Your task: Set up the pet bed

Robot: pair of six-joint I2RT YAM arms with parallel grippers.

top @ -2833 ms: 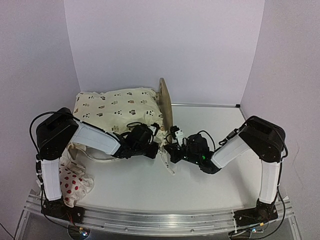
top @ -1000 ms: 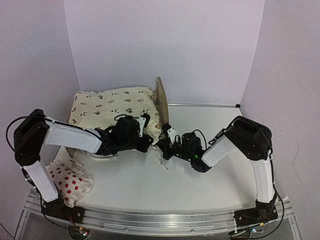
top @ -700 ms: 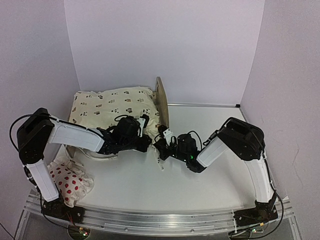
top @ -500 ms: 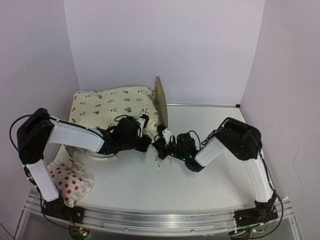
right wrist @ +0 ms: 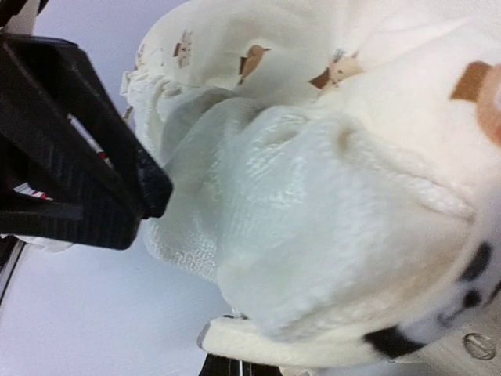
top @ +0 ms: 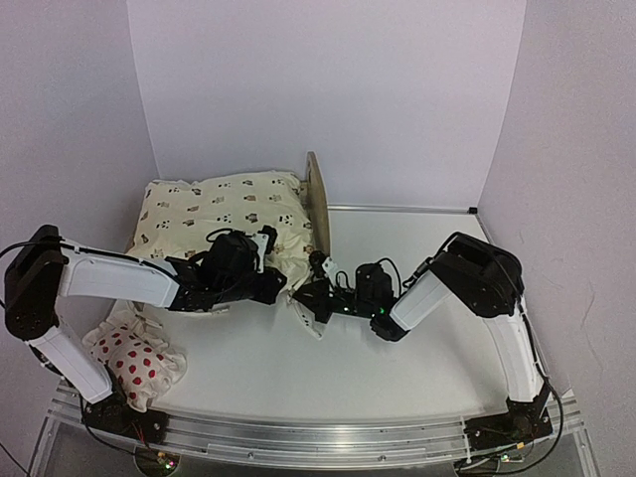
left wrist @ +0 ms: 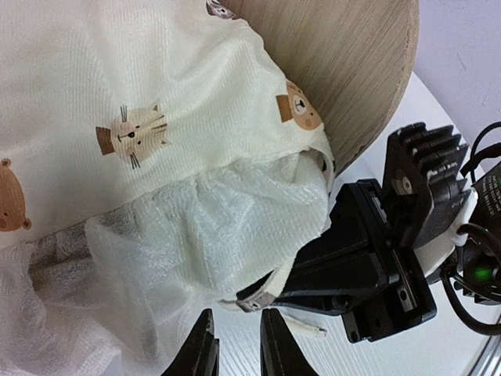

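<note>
Observed from the near side of the surface (top: 427, 368). The pet bed (top: 320, 204) stands at the far left, close to the back wall. Its rounded wooden headboard (left wrist: 352, 70) is upright and faces the middle of the surface. A cream animal-print cushion (top: 214, 214) lies over the bed and hides the base. Its near right corner spills down beside the foot of the headboard, with a sheer white lining showing under the printed cloth.

Both arms reach in low, and their hands meet at that corner, tip to tip.

The left hand (left wrist: 235, 345) comes in from the left. Its fingers stand a little apart, with a narrow gap between them, just below the loose lining. I cannot tell whether any cloth is caught in that gap.

The right hand (top: 310, 295) comes in from the right with its fingers pressed together. A tie (left wrist: 258, 298) of the cushion is pinched at its tips, and the cushion's hem lies right against them in the right wrist view.

A small white pillow with red spots (top: 134, 356) lies crumpled at the near left edge beside the left arm's base, well apart from both hands.
</note>
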